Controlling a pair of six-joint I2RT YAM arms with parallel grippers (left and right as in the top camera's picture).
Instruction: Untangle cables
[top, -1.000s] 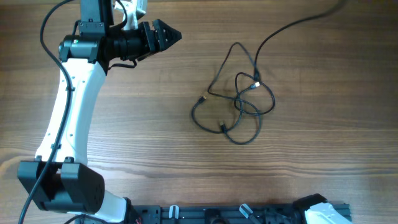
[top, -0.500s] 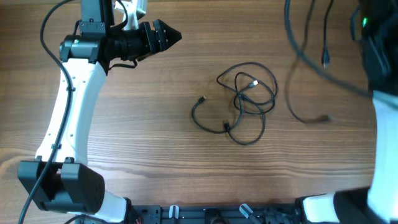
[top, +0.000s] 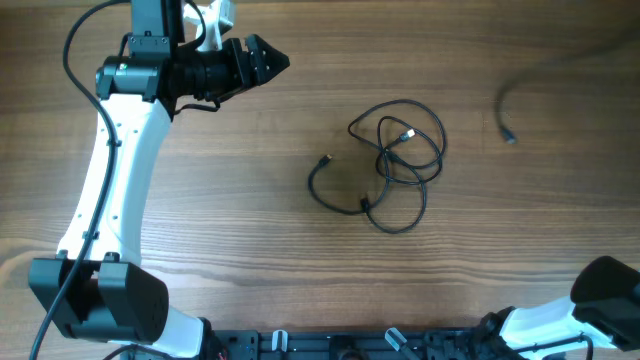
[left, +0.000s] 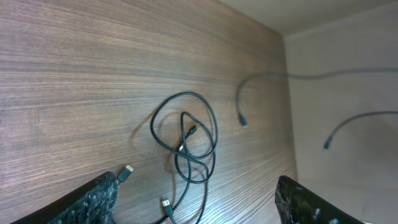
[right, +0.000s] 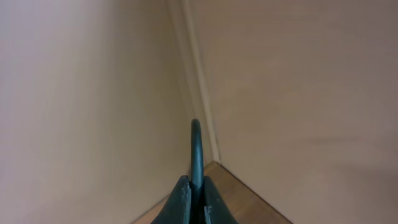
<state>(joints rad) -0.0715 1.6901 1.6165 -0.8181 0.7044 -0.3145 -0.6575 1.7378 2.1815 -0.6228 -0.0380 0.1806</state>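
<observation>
The cables (top: 395, 160) lie as a loose tangle of dark loops with small plug ends in the middle of the wooden table (top: 250, 220). The tangle also shows in the left wrist view (left: 186, 143). My left gripper (top: 268, 58) hovers at the far left of the table, open and empty, its fingers (left: 196, 183) spread wide apart from the tangle. My right gripper (right: 193, 183) is shut on one dark-teal cable (right: 196, 143) and holds it up off the table. That cable's free end shows blurred at the far right (top: 507, 128) and in the left wrist view (left: 241, 115).
The left arm's white body (top: 110, 180) runs down the left side of the table. The right arm's base (top: 600, 295) is at the bottom right corner. A black rail (top: 350, 345) lines the front edge. A pale wall (left: 348, 74) stands beyond the table's right edge.
One cable has come out of the tangle, pulled up and to the right by my right gripper. The right arm swept through and mostly left the overhead view. The left arm stayed still.
</observation>
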